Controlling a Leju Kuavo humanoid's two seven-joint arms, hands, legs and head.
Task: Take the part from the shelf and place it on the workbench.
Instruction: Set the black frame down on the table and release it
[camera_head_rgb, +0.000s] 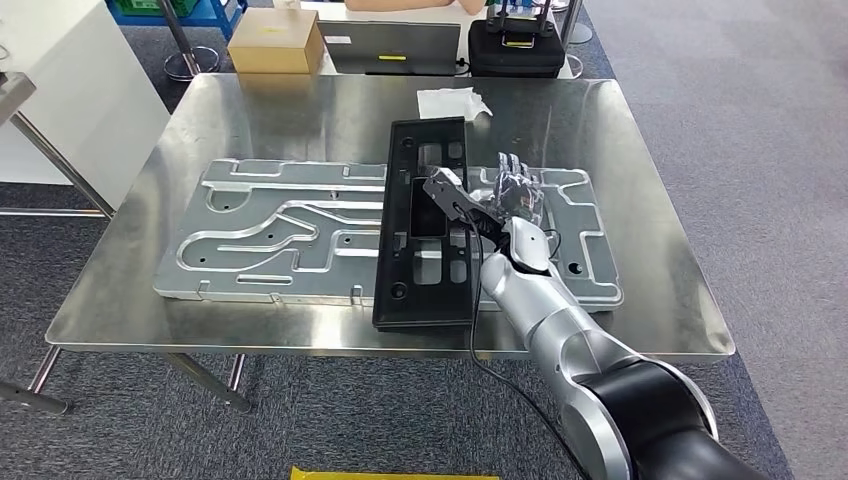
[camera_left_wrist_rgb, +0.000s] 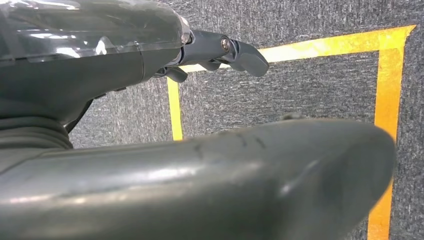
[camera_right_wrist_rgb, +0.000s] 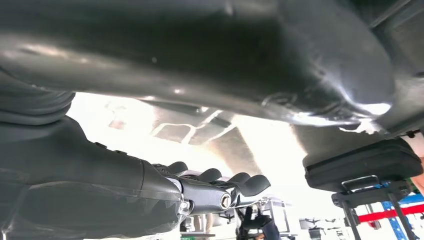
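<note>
Right hand over part, fingers spread, gripping nothing. Part flat on plate on tabletop. Placement looks done; only arm retreat left. Left hand holds nothing.

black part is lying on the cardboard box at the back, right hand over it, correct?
Not quite. In the head view the black part lies on the silver plate on the workbench, not on the cardboard box. The right hand is over it.

bright overhead glare on workbench; wrist views blurred
</note>
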